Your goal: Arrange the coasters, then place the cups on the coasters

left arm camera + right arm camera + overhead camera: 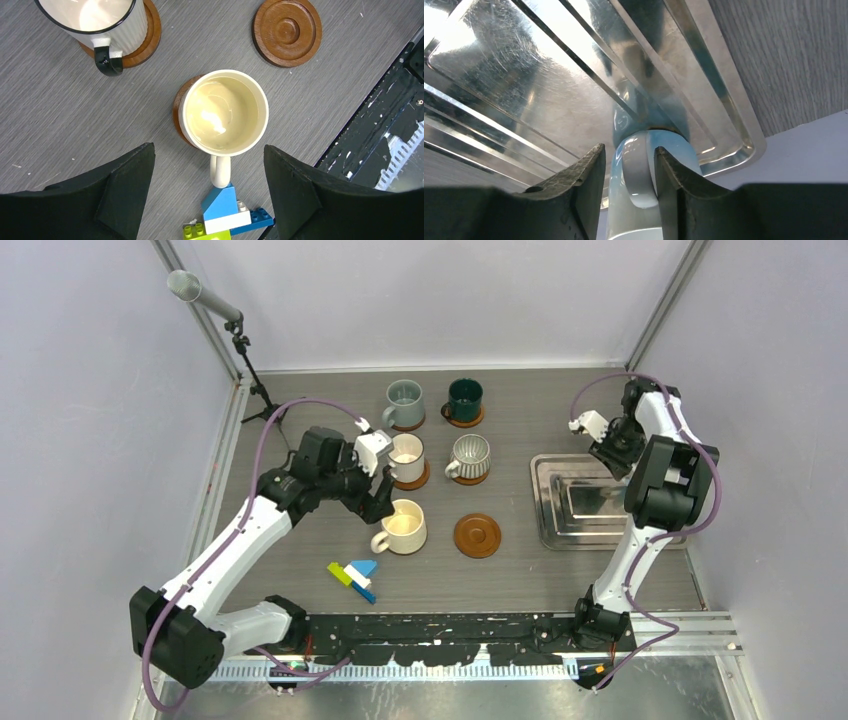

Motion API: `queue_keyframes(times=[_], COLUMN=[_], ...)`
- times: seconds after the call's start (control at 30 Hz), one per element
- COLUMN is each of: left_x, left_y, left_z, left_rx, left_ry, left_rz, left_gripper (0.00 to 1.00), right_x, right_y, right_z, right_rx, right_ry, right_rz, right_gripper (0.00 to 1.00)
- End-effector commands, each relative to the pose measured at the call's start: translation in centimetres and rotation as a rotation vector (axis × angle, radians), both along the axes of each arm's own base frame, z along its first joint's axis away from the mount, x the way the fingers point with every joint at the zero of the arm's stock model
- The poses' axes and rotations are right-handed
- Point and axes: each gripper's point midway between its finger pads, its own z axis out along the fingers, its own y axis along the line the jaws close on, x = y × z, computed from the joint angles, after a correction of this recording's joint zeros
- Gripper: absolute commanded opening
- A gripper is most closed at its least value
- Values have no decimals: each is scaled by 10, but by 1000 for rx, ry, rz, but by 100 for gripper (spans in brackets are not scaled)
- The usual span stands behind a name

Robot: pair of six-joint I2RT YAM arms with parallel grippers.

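The grey table (560, 580) holds a steel tray (545, 502) on its right side, and the right arm bends over that tray. In the right wrist view the right gripper (629, 149) has its jaws drawn in narrow around the handle of a pale mug (639, 175), which sits at a corner of the tray, close to the rim. One finger (669, 175) lies against the handle. The pair is not yet pinching it.

The left arm reaches in from the left. The left gripper (207, 150) hangs above the cream mug (402, 528) with its jaws spread wide, one finger to each side and neither touching it.

Five mugs stand upright on the table in two columns, each on a coaster. The blue-grey mug (405, 403) and the dark green mug (465, 400) are at the back. The white mug (407, 458) and the ribbed mug (470, 457) are in the middle. The cream mug is at the front left, its handle pointing toward the blocks, and its coaster (179, 107) shows from under it on one side only.

To its right lies the bare coaster (477, 536), with nothing on it.

A small cluster of coloured blocks (355, 578), green, white and blue, lies just in front of the cream mug.
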Motion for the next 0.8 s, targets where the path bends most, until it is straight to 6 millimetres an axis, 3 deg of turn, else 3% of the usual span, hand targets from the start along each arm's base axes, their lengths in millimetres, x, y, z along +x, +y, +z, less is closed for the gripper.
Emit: queue_keyframes(times=[0.0, 0.27, 0.6, 0.77], left_x=[3, 5, 7, 7], left_y=[-1, -1, -1, -1], left_z=[12, 16, 15, 15], left_rx=[-34, -54, -70, -73], left_ry=[-12, -14, -2, 0], left_rz=[-2, 3, 11, 9], left_gripper=[82, 82, 82, 82], right_x=[-11, -20, -10, -8], right_y=[4, 0, 7, 26], right_z=[5, -2, 14, 26], right_rx=[12, -17, -33, -19], right_ry=[34, 48, -17, -43], right_rz=[67, 144, 193, 208], right_gripper=[43, 46, 1, 1])
